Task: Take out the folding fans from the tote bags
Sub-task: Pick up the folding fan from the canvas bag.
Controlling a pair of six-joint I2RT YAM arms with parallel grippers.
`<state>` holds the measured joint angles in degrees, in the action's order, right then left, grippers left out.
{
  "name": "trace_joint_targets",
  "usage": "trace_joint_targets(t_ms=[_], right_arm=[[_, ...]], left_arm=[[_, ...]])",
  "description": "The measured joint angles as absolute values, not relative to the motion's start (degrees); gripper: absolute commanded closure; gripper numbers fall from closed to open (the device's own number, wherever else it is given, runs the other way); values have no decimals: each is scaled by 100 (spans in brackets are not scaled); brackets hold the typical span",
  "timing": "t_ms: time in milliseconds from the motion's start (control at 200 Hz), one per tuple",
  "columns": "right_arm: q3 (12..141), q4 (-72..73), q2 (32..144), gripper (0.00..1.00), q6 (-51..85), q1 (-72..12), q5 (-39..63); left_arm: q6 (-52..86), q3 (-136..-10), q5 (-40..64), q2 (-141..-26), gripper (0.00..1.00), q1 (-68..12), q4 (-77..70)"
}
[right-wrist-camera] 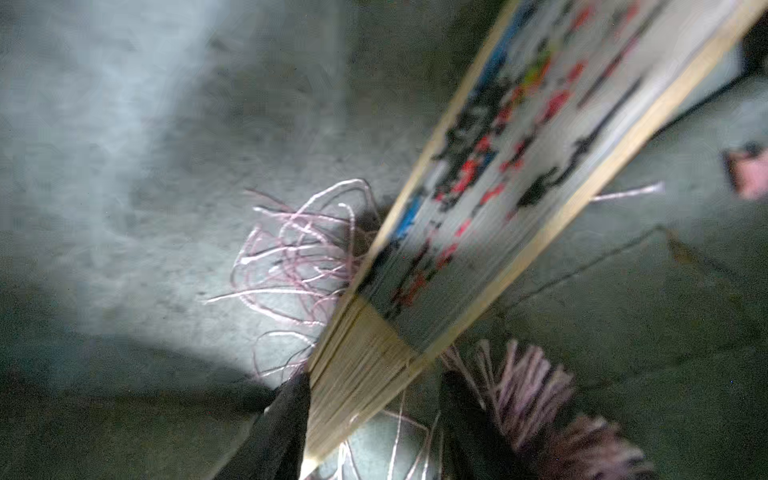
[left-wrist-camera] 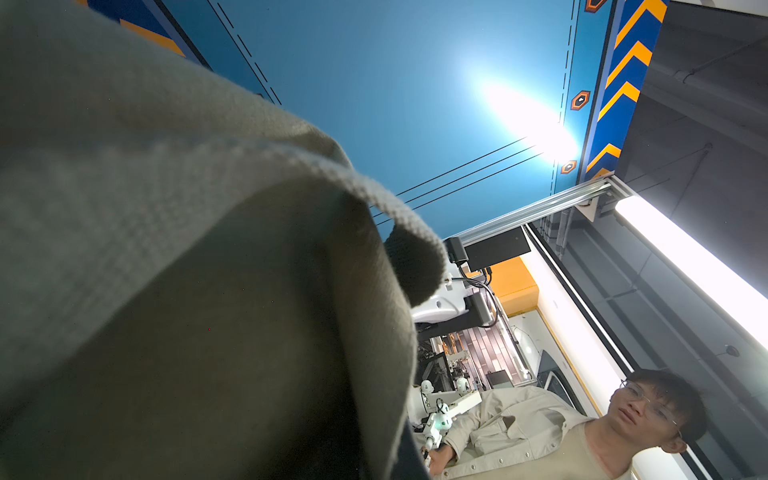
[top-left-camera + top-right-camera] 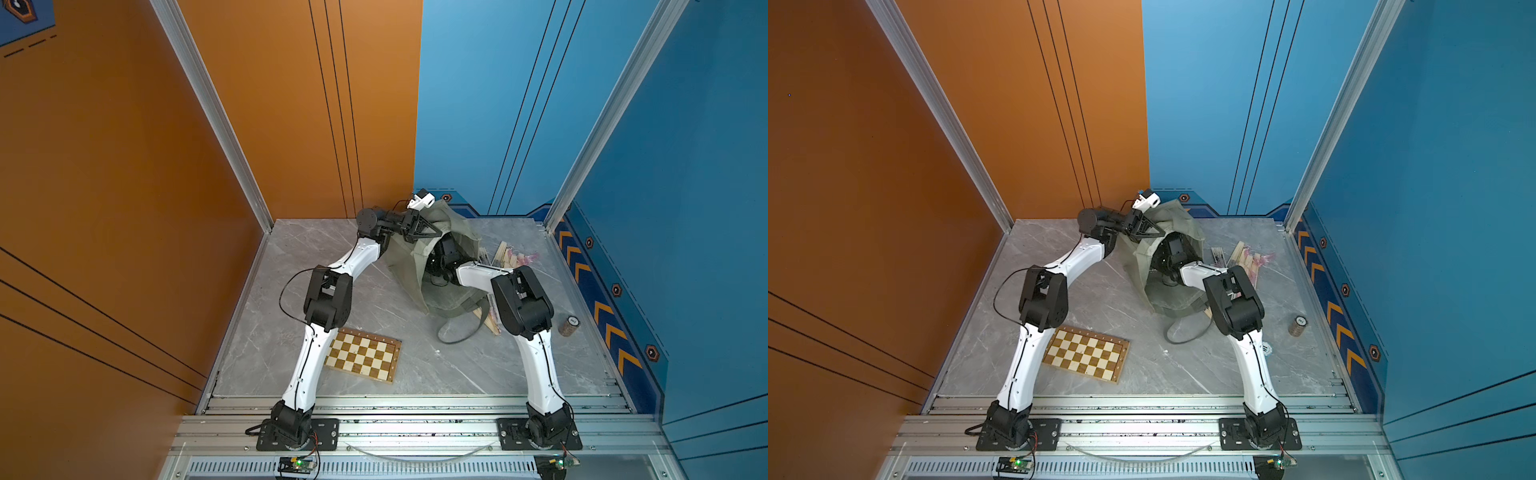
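In both top views the tote bag (image 3: 405, 266) (image 3: 1138, 266) lies on the worktop (image 3: 415, 370) with its mouth held up by the left gripper (image 3: 432, 232), whose jaws are closed tight on the upper rim. The right arm reaches into the mouth, and its jaws are hidden there. Several folding fans (image 3: 513, 257) lie out on the worktop just beside the bag, well apart from the chessboard (image 3: 361, 353). Left wrist view: the bag's olive fabric (image 2: 166, 249) fills most of the frame and the jaws are not visible. Right wrist view: inside the bag, the right gripper (image 1: 376, 376) straddles the bamboo rib end of one closed fan (image 1: 498, 187). Its jaws are partly open, one against the ribs and the other with a gap, so nothing is gripped yet. Pink tassels (image 1: 299, 257) lie tangled alongside. Handling judgement: the fan is probably light and stiff along its ribs, but the printed leaf is fragile and a tassel may snag. Take hold across the stacked ribs near the pivot, not on the leaf
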<state>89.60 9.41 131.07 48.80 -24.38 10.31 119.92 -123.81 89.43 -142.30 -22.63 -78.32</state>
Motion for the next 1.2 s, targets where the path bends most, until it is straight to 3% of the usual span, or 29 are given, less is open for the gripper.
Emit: trace_joint_targets(t_ms=[195, 501, 591, 791, 961, 1201], right_arm=[[8884, 1533, 13166, 39, 5518, -2390, 1181], [9054, 2499, 13600, 39, 6504, -2316, 1487], [9227, 2316, 13666, 45, 6606, -2331, 1468], [9336, 2104, 13771, 74, 6770, -2344, 1369], [9317, 2165, 13793, 83, 6536, -2298, 1765], [8678, 2622, 13482, 86, 5780, -2171, 3030]], left_arm=[[11992, -12381, 8943, -14230, 100, -2263, -7830], [11992, -12379, 8943, -14230, 100, -2261, -7828], [11992, -12379, 8943, -14230, 100, -2263, -7828], [11992, -12379, 8943, -14230, 100, -2279, -7826], [11992, -12376, 8943, -14230, 100, -2283, -7828], [11994, -12376, 8941, -14230, 100, -2228, -7852]])
